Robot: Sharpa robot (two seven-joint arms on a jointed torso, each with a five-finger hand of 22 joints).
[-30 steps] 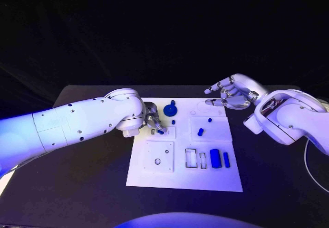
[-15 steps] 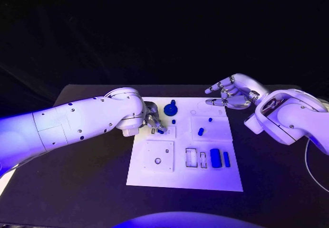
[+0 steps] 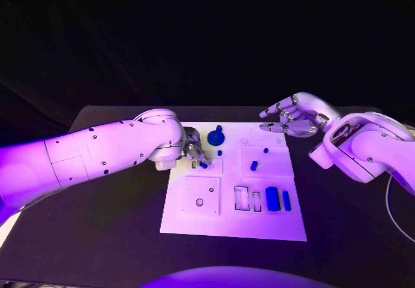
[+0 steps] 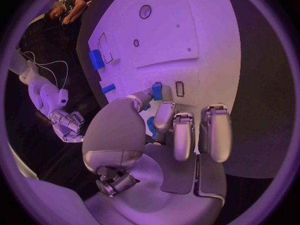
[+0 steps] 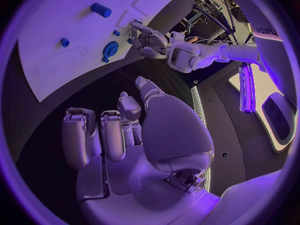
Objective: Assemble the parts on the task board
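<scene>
**One blue part pinched at left-hand fingertips, over task board**

One small blue part (image 4: 156, 91) pinched between thumb and a fingertip of left hand (image 3: 194, 150), touching or just above the upper left area of the task board (image 3: 233, 228), beside a small rectangular slot (image 4: 180, 88). Contact with the board surface not determinable. Remaining fingers (image 4: 214, 132) of left hand extended side by side toward the board, not touching the part. Left arm reaching in over the board's left edge, hand angled down.

Right hand (image 3: 291, 117) raised near the board's far right corner, off the board, holding nothing; fingers apart and loosely curled, palm turned toward the board.

Elsewhere on the board: round blue disc (image 3: 215, 139) near the far edge, short blue peg (image 3: 253, 165) at centre right, blue cylinder (image 3: 272, 198) and thin blue bar (image 3: 285, 201) lying side by side at lower right.
</scene>
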